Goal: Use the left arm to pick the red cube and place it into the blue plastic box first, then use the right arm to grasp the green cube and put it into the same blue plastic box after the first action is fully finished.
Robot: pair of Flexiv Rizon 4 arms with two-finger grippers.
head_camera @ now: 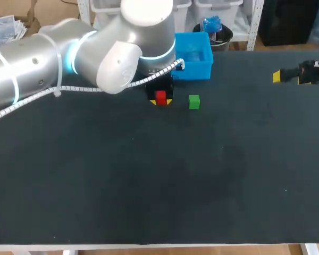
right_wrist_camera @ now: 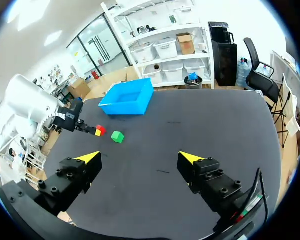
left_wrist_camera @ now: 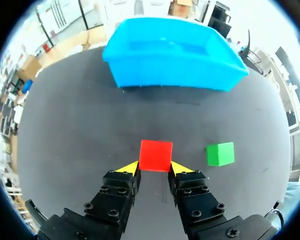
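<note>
Our left jaws looked clamped on opposite flat faces of the red cube (left_wrist_camera: 155, 155) — rigid and, we judged, light — held just above the tabletop (left_wrist_camera: 80, 150) near the blue plastic box (left_wrist_camera: 170, 75), while our right jaws stood wide apart.

The left-hand cube (left_wrist_camera: 155, 155) sits in the left gripper (left_wrist_camera: 155, 169), right-hand cube (left_wrist_camera: 220, 153) beside it, box (left_wrist_camera: 172, 70) behind.
</note>
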